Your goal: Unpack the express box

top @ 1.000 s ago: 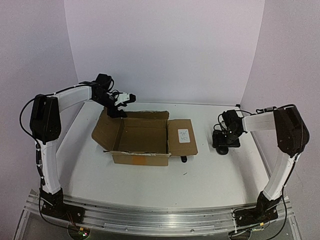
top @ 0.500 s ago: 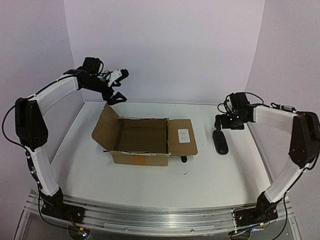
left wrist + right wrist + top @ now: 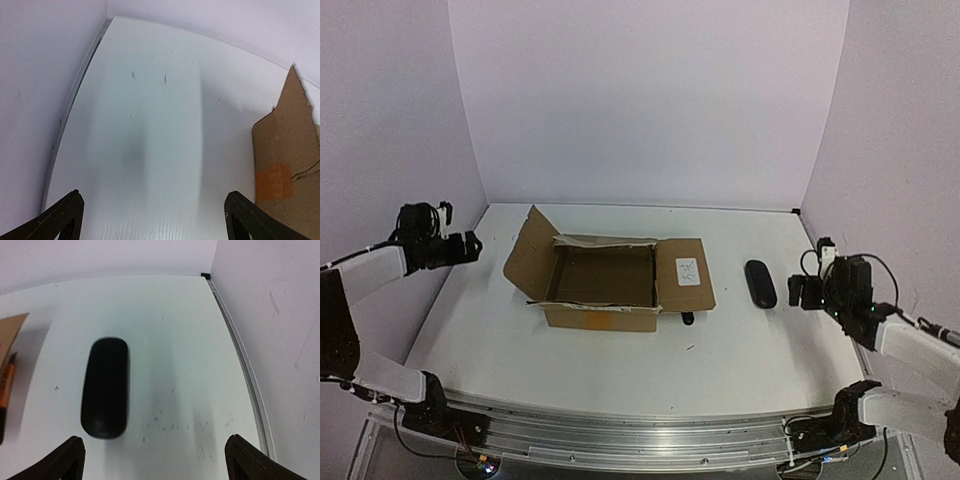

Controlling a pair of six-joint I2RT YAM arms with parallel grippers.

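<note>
The express box [image 3: 605, 275] lies open in the middle of the table. Its flaps are spread, with a white label [image 3: 687, 271] on the right flap and orange tape on the front wall. Its left flap also shows in the left wrist view [image 3: 287, 165]. My left gripper [image 3: 463, 247] is open and empty, well left of the box, over bare table [image 3: 155, 212]. My right gripper [image 3: 802, 292] is open and empty at the right side [image 3: 155, 452]. A black oval object [image 3: 760, 283] lies on the table just ahead and left of the right gripper [image 3: 105, 387].
A slim orange-black knife [image 3: 5, 390] lies by the box's front right corner, its tip showing in the top view [image 3: 688, 318]. Purple walls close the left, back and right sides. A rail [image 3: 240, 360] runs along the table's right edge.
Both arms have pulled back toward the near sides. The left gripper left the box's back left flap. The right gripper drew away from the black oval object, which stays on the table.
</note>
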